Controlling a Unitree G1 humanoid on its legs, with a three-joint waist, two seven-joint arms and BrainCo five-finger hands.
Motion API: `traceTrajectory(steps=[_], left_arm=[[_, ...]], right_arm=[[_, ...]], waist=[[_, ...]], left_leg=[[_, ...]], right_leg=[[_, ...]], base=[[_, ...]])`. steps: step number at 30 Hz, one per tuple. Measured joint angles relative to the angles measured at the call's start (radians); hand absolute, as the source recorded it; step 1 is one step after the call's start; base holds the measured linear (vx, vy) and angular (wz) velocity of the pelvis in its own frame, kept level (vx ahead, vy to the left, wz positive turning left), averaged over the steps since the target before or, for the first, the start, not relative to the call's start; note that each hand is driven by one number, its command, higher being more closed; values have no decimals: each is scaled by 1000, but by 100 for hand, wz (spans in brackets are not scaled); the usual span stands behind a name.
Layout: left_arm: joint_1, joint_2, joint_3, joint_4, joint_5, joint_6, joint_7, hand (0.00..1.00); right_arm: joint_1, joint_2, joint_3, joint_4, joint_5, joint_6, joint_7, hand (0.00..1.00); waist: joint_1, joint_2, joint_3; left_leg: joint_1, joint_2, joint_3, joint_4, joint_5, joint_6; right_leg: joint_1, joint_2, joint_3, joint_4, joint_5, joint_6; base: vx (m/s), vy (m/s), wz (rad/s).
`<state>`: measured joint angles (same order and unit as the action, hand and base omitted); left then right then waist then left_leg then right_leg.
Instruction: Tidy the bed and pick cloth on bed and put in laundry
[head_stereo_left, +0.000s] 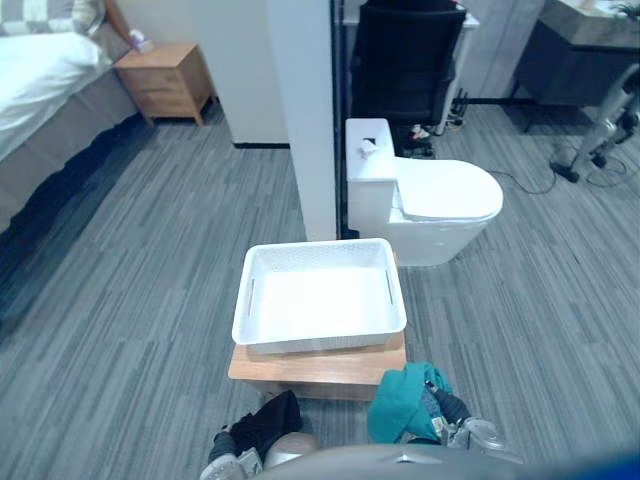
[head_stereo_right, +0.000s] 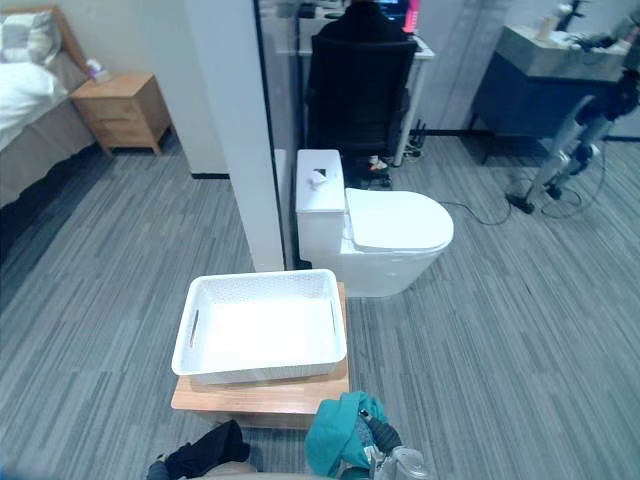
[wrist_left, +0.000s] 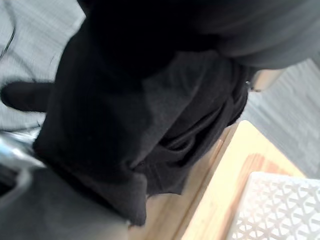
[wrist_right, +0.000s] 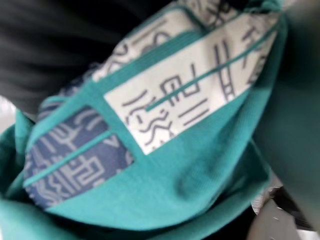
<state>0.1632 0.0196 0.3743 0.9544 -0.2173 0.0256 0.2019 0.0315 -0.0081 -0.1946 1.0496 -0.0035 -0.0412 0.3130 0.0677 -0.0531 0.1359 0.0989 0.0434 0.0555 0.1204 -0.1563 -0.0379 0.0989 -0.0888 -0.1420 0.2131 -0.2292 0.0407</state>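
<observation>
Well, you have a cloth at each hand, and both are on the near side of the white basket (head_stereo_left: 320, 247), outside it. The black cloth (head_stereo_left: 268, 420) bunches over your left hand (head_stereo_left: 235, 462), just short of the basket's near left corner. The teal cloth (head_stereo_left: 400, 405) (it has white and navy patterned patches) is heaped on your right hand (head_stereo_left: 472, 433), near the basket's near right corner. Cloth hides the fingers on both sides, so I cannot tell how far either hand is closed or what grip it has. The basket sits on a low wooden table (head_stereo_left: 320, 370), whose edge shows close past the black cloth in the left wrist view. Beyond the basket stands a toilet (head_stereo_left: 440, 200); far off to the basket's left is the bed (head_stereo_left: 40, 80).
</observation>
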Motion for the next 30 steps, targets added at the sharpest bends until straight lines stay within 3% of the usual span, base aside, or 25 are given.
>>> traceTrajectory(steps=[1, 4, 6, 8, 9, 13, 15, 18, 22, 26, 30], left_arm=[[0, 7, -2, -18, 4, -6, 0, 100], [-2, 16, -18, -30, 47, -26, -5, 100], [6, 25, -57, -29, 55, -39, -6, 100], [5, 37, -89, -26, 54, -50, -8, 100], [6, 42, -97, -22, 54, -56, -11, 100], [1, 40, -109, 5, 59, -58, -34, 100], [4, 35, -114, 27, 85, -58, -44, 100], [0, 37, -128, 58, 90, -60, -52, 100], [-2, 41, -124, 62, 93, -58, -80, 100], [9, 45, -95, 61, 122, -16, -132, 100], [9, 70, -95, 59, 121, 24, -187, 100]], right_arm=[[7, 7, -14, 4, 3, 14, 0, 100], [27, 2, -35, 12, 54, 30, -3, 100], [25, 1, -35, 17, 64, 35, 0, 100], [23, 4, -40, 18, 71, 36, 16, 100], [20, 4, -55, 18, 72, 37, 29, 100], [21, -8, -86, 29, 126, 41, 30, 100], [20, -20, -116, 27, 262, 73, -38, 100], [38, -33, -197, 29, 350, 82, -175, 100], [53, -46, -320, 27, 396, 75, -359, 100], [78, -75, -450, -47, 414, 43, -477, 100], [81, -159, -515, -183, 375, -55, -490, 100]], waist=[[-14, -16, -7], [-20, -29, -10], [-18, -14, -10], [-19, -13, -14], [-18, -15, -15], [-30, 6, -10], [-54, 33, -14], [-63, 50, -16], [-71, 52, -18], [-76, 53, -18], [-78, 50, -21]], left_leg=[[-25, 2, 126, 11, 8, 13], [-44, -1, 280, 70, 17, 42], [-35, -6, 258, 72, 24, 52], [-28, -15, 232, 58, 25, 52], [-23, -31, 220, 32, 25, 52], [39, -50, 203, -106, 105, 42], [87, -46, 200, -213, 157, 32], [94, -35, 192, -225, 159, 28], [89, -35, 202, -226, 158, 26], [90, -34, 244, -226, 146, 21], [89, -41, 286, -226, 125, 27]], right_leg=[[11, -20, -54, 0, 2, 3], [52, -50, -105, 25, 9, 13], [41, -55, -102, 74, 4, 18], [54, -45, -69, -15, -10, 20], [54, -46, -61, -68, 26, 17], [66, -49, -62, -76, 24, 19], [67, -32, -63, -76, 24, 19], [74, -20, -63, -75, 24, 19], [70, -19, -54, -90, 24, 17], [58, -15, -11, -104, 29, 28], [49, -21, 22, -112, 31, 30]], base=[[115, 79, 100], [122, 155, 111], [61, 144, 64], [-51, 101, 47], [-58, 22, 37], [-19, -49, 12], [-33, -86, 6], [-79, -46, 7], [-139, 4, -4], [-88, 41, -26], [-1, 66, -28]])
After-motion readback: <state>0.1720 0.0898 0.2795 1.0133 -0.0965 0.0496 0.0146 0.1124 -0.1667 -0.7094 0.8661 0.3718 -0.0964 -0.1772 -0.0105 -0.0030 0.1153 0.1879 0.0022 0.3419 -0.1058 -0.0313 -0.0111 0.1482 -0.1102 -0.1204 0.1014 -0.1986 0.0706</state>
